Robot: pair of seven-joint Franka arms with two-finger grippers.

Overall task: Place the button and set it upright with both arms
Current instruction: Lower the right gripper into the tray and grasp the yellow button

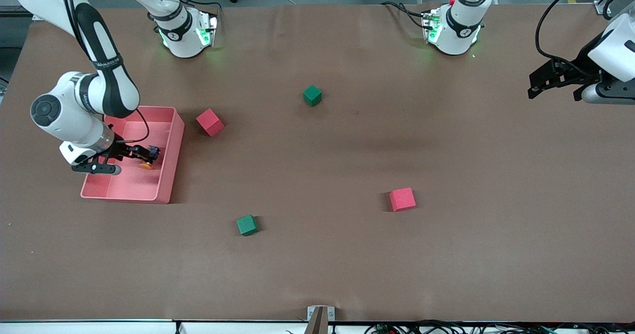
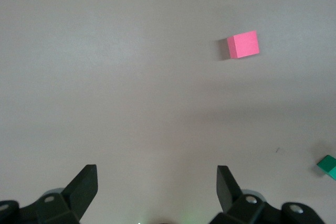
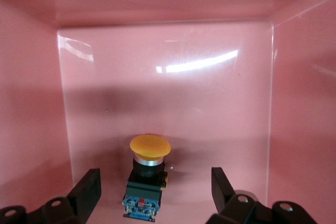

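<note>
The button (image 1: pixel 147 162) lies on its side on the floor of the pink bin (image 1: pixel 174 140), near the right arm's end of the table. In the right wrist view its orange cap (image 3: pixel 150 147) points away from the camera, with the black and blue body (image 3: pixel 143 195) toward it. My right gripper (image 1: pixel 149 155) is down inside the bin, open. Its fingers (image 3: pixel 86 192) are still above the button, without touching it. My left gripper (image 1: pixel 551 93) is open and empty, held up over the left arm's end of the table; the left arm waits.
Two red cubes (image 1: pixel 210 122) (image 1: pixel 402 199) and two green cubes (image 1: pixel 312 95) (image 1: pixel 246 225) lie scattered on the brown table. The left wrist view shows a red cube (image 2: pixel 243 44) and a green cube (image 2: pixel 328 165). The bin's walls (image 3: pixel 31 103) close around the right gripper.
</note>
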